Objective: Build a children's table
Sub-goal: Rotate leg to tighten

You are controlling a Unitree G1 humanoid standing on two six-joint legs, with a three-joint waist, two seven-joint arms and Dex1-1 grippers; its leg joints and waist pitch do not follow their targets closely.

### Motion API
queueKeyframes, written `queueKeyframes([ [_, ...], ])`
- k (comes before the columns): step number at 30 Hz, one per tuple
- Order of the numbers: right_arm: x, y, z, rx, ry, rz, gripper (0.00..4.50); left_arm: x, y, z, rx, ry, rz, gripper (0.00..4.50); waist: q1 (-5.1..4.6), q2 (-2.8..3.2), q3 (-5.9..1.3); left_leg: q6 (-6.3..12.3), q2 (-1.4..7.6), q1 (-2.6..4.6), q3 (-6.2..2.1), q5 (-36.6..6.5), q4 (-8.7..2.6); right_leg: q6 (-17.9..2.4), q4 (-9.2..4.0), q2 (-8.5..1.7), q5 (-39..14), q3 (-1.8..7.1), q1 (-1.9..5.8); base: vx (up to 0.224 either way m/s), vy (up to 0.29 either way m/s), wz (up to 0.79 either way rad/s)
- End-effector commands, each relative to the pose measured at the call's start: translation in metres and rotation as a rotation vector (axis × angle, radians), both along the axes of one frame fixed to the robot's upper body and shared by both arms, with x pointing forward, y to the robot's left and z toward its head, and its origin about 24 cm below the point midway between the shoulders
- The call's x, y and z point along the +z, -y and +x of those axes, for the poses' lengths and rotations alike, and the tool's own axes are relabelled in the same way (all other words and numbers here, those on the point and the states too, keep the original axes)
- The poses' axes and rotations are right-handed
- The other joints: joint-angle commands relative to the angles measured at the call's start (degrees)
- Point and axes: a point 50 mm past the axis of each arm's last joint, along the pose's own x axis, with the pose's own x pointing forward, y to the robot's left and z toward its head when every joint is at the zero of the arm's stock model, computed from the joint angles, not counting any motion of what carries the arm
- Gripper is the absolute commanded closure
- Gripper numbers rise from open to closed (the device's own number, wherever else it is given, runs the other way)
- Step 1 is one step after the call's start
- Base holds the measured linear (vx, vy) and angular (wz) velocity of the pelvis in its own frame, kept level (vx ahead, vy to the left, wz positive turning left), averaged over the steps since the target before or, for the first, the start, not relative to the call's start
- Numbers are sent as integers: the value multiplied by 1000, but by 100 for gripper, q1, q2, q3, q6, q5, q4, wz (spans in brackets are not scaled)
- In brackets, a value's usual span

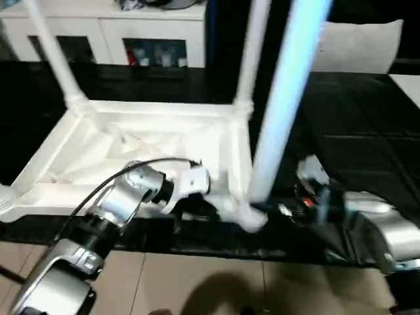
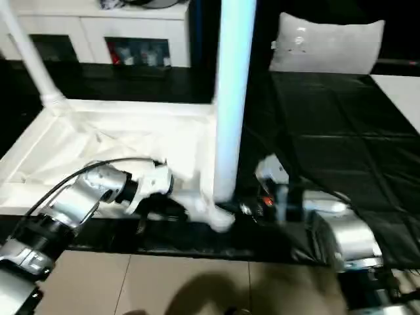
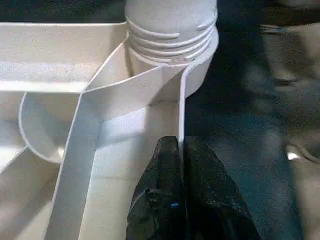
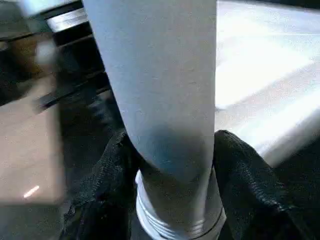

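**Inverted children's table with a leg at its near corner socket**

The black-covered desk (image 1: 367,131) carries the children's table (image 1: 131,141), which lies upside down with its ribbed underside facing up. Two legs already stand upright in the far corner sockets: one at the far left (image 1: 56,56) and one at the far right (image 1: 252,49). A third leg (image 1: 282,111) rises steeply from the near right corner socket (image 1: 249,216), leaning slightly; its ridged lower end sits at the socket, though whether it is fully seated cannot be told.

The left arm (image 1: 85,230) reaches forward from the lower left, its silver forearm angled up and inward over the near edge of the tabletop, wrist turned toward the near right corner. In the left wrist view, the left gripper (image 3: 181,165) has its jaws pressed together on the thin upright side wall (image 3: 181,115) of the tabletop, just beside the socket.

The right arm (image 1: 387,230) comes in low from the right, roughly level with the desk surface. In the right wrist view, the right gripper (image 4: 172,155) has its jaws on either side of the third leg near its lower end, the black fingers (image 4: 245,170) set against it.

A white cabinet (image 1: 111,33) stands beyond the desk.
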Motion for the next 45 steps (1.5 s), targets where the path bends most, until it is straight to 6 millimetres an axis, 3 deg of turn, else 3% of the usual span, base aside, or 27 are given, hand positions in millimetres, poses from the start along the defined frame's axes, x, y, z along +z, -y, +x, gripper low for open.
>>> queueKeyframes([
  [1, -2, -20, 10, -87, 3, -10, 259, 14, 27, 6, 37, 44, -84, 450, -92, -65, -297, 331, 58, -48, 22, -912, -361, 244, -670, -318, -3373, 159, 379, 0, 0, 0],
  [5, -5, -33, 24, -273, 4, -22, 259, 17, 43, 16, 168, 65, -120, 450, -262, -30, -340, 328, 87, -102, -38, -940, -368, 296, -685, -320, -3107, 85, 462, 0, 0, 0],
  [6, -6, -37, 32, -418, -39, -7, 259, 18, 50, 21, 249, 78, -132, 450, -326, -29, -335, 358, 91, -142, -51, -850, -382, 208, -665, -318, -2862, 121, 464, 0, 0, 0],
  [7, -6, -40, 34, -455, -53, 4, 259, 19, 52, 22, 274, 80, -138, 450, -345, -19, -340, 356, 89, -108, -47, -853, -386, 115, -664, -330, -2825, 125, 435, 0, 0, 0],
  [8, -6, -42, 35, -482, -64, 14, 259, 19, 54, 23, 295, 82, -143, 450, -379, -14, -373, 382, 97, -128, -62, -742, -385, -20, -614, -344, -2597, 156, 463, 0, 0, 0],
  [10, -5, -47, 36, -496, -63, 20, 259, 20, 58, 25, 327, 82, -153, 450, -389, -14, -384, 496, 128, -136, -67, -517, -390, -232, -540, -356, -2177, 215, 458, 0, 0, 0],
  [12, -3, -55, 36, -482, -25, 29, 204, 22, 63, 25, 346, 83, -168, 450, -383, -25, -400, 641, 138, -153, -54, -251, -371, -450, -451, -371, -1785, 273, 454, 0, 0, 0],
  [14, -1, -59, 35, -465, -4, 53, 188, 22, 65, 25, 342, 94, -168, 450, -353, -47, -419, 852, 129, -167, -41, 50, -346, -684, -350, -388, -1366, 326, 461, 54, -10, 5],
  [17, 1, -59, 34, -457, 4, 71, 162, 22, 64, 24, 335, 104, -159, 450, -296, -55, -439, 1115, 120, -183, -33, 502, -313, -845, -257, -381, -863, 350, 465, 0, 0, 0],
  [21, 5, -48, 29, -386, 61, 76, 138, 20, 57, 22, 273, 135, -143, 450, -237, -56, -403, 1208, 116, -187, -11, 378, -309, -763, -298, -368, -1162, 340, 448, 0, 0, 0],
  [23, 6, -41, 27, -364, 71, 75, 112, 19, 53, 21, 248, 133, -137, 450, -203, -44, -392, 1102, 136, -173, -8, 199, -325, -638, -333, -365, -1488, 339, 443, 0, 0, 0],
  [29, 10, -3, 15, -166, 118, -36, 60, 11, 32, 10, 109, 98, -97, 450, -145, -34, -361, 935, 160, -151, -2, -214, -359, -530, -383, -367, -1831, 339, 436, 0, 0, 0],
  [36, 15, 20, 7, -14, 116, -112, 12, 8, 18, -1, -52, 68, -60, 450, -70, -43, -375, 921, 189, -143, -10, -175, -356, -623, -347, -377, -1673, 362, 421, 0, 0, 0],
  [40, 19, 25, -7, 199, 94, -130, 12, 7, 7, -10, -187, 48, -17, 450, 3, -51, -360, 961, 200, -135, 0, -262, -365, -631, -346, -376, -1775, 365, 419, 0, 0, 0],
  [41, 19, 25, -7, 199, 94, -130, 38, 7, 7, -10, -187, 48, -17, 450, 14, -49, -352, 958, 210, -130, 2, -271, -370, -616, -353, -379, -1804, 372, 410, 0, 0, 0],
  [45, 18, 24, -9, 277, 69, -121, 51, 7, 2, -13, -257, 38, 18, 450, 59, -50, -349, 881, 223, -115, 3, -279, -379, -613, -366, -382, -1912, 371, 390, 0, 0, 0],
])
